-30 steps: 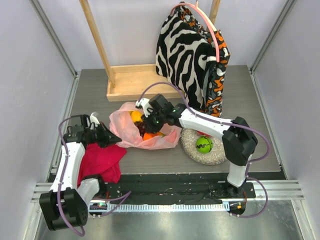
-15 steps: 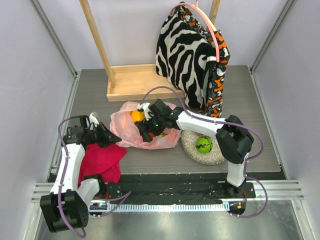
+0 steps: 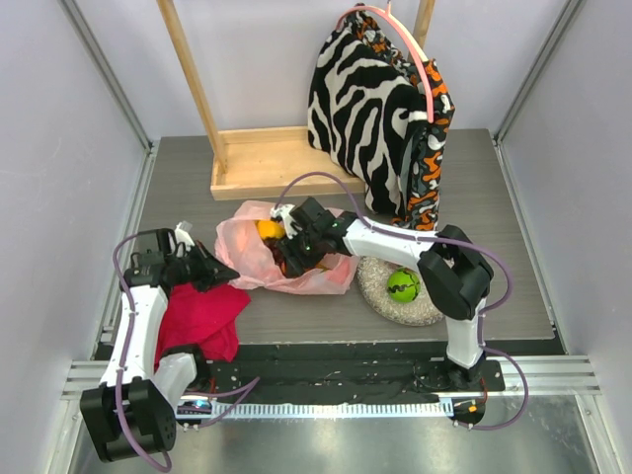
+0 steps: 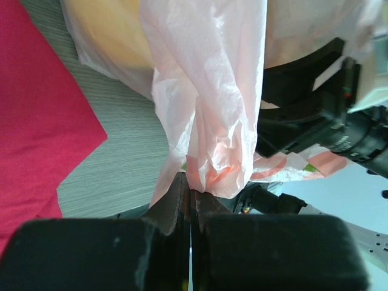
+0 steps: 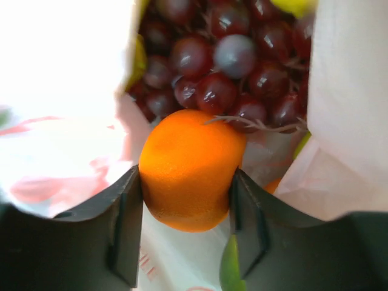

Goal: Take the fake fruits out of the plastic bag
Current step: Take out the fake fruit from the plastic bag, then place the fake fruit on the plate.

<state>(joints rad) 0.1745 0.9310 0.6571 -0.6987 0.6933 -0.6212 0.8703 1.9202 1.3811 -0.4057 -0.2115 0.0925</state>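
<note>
The right hand [image 5: 185,185] reaches into the open mouth of the plastic bag [image 3: 242,265], which lies on the bench [image 3: 296,318] between the red cloth [image 3: 202,321] and the round plate [image 3: 380,298]. Its two fingers press against either side of the orange [image 5: 185,154], clamped on it just in front of the dark red grapes [image 5: 224,73]. The left hand [image 4: 189,193] is pinched tight on a gathered fold of the bag's pink film at its left edge, and a green ball [image 3: 402,285] sits on the plate, outside the bag.

We log red cloth [image 3: 202,318] front-left on worktop [image 3: 296,314], zebra bag [image 3: 360,109] hanging off wooden rack [image 3: 259,163] at back, round plate [image 3: 373,286] right.
</note>
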